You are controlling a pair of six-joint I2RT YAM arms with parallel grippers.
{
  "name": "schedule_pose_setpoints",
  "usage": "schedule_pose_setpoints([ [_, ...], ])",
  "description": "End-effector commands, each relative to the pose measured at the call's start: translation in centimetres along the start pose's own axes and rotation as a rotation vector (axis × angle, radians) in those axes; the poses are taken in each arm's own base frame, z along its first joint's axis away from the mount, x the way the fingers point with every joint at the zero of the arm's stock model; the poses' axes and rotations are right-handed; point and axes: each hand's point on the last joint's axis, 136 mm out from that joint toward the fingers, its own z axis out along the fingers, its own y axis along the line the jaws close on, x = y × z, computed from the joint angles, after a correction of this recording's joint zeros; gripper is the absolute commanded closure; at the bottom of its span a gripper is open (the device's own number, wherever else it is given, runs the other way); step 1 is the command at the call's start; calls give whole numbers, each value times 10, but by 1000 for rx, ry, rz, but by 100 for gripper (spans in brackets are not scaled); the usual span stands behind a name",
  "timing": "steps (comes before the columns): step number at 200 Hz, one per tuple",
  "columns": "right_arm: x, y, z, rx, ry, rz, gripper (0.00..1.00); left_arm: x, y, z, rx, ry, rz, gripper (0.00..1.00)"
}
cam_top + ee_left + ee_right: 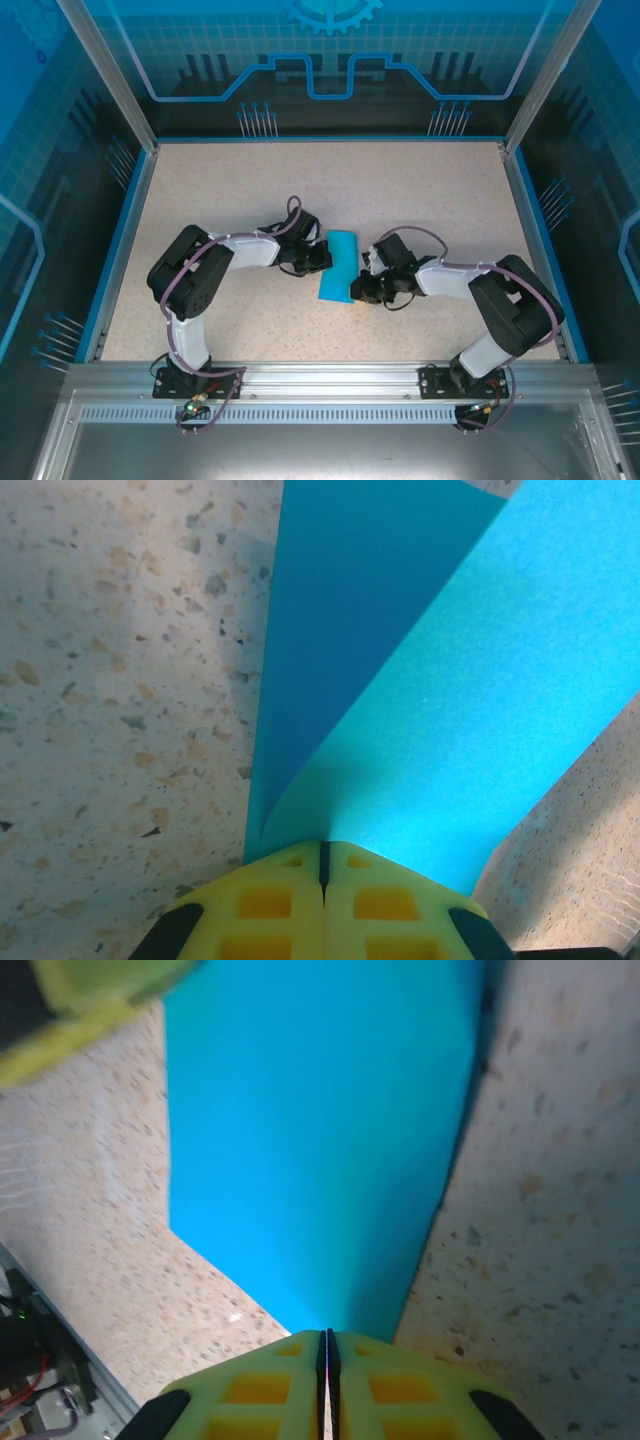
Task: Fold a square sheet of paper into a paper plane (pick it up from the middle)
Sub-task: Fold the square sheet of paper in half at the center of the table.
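Left arm (190, 275): bent in from the left side of the table (220, 180), wrist reaching toward the centre.
Left gripper (323, 858): yellow jaws pressed together with no gap, pinching the left long edge of the square sheet of paper (338, 262) where its two layers meet.
Sheet, place: middle of the table, between the two grippers and touching both; seemingly low on the tabletop, though hard to judge from above.
Sheet, shape: folded into a narrow band, with a lighter layer lapped over a darker one in the left wrist view and the upper layer rising away from the lower.
Sheet, long axis: running from the far side to the near side, near end leaning a little to the left in the top view; both short ends blunt.
Right gripper (327, 1342): yellow jaws slightly open with a narrow gap between them, at the right long edge of the sheet, nearer its near end.
Right wrist view, upper left corner: blurred yellow finger of the left gripper at the opposite edge of the band.
Right arm (510, 300): bent in from the right side, wrist turned toward the centre, facing the left one across the sheet.
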Motion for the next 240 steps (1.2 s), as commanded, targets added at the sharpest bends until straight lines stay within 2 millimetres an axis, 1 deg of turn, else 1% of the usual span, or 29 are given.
schedule_pose_setpoints([
  [1, -35, 12, -23, -47, -99, -18, 88, 27, 28, 3, -124, 80, -7, 100],
  [16, -53, 16, -28, -102, -129, -14, 87, 27, 28, 4, -124, 82, -7, 100],
  [28, -62, 19, -28, -128, -133, -17, 87, 27, 28, 4, -128, 85, -6, 100],
  [50, -68, 23, -20, -158, -110, -28, 87, 27, 29, 5, -133, 87, -5, 100],
  [58, -70, 22, -17, -156, -103, -25, 87, 27, 29, 5, -135, 87, -3, 100],
  [85, -72, 10, -4, -116, -79, -9, 87, 29, 32, 6, -144, 92, -6, 100],
  [117, -67, -15, 14, -45, -45, 35, 88, 31, 34, 6, -149, 95, -8, 100],
  [132, -65, -24, 18, -14, -38, 49, 89, 31, 35, 6, -154, 96, -4, 100],
  [147, -65, -31, 17, 22, -38, 61, 89, 31, 36, 6, -156, 95, -5, 100],
  [165, -67, -21, 11, -8, -48, 46, 88, 32, 37, 6, -162, 98, -5, 100],
  [190, -78, 2, -4, -77, -80, 6, 87, 32, 38, 6, -167, 98, -2, 100],
  [205, -84, 13, -8, -119, -86, -14, 87, 31, 37, 5, -166, 97, -2, 100],
  [220, -89, 14, -7, -125, -82, -21, 87, 31, 37, 6, -168, 99, 0, 100],
  [238, -88, 4, 1, -115, -58, 2, 87, 31, 37, 6, -169, 98, 1, 100],
  [240, -95, 9, 0, -123, -70, -7, 87, 31, 37, 6, -169, 98, 1, 100],
])
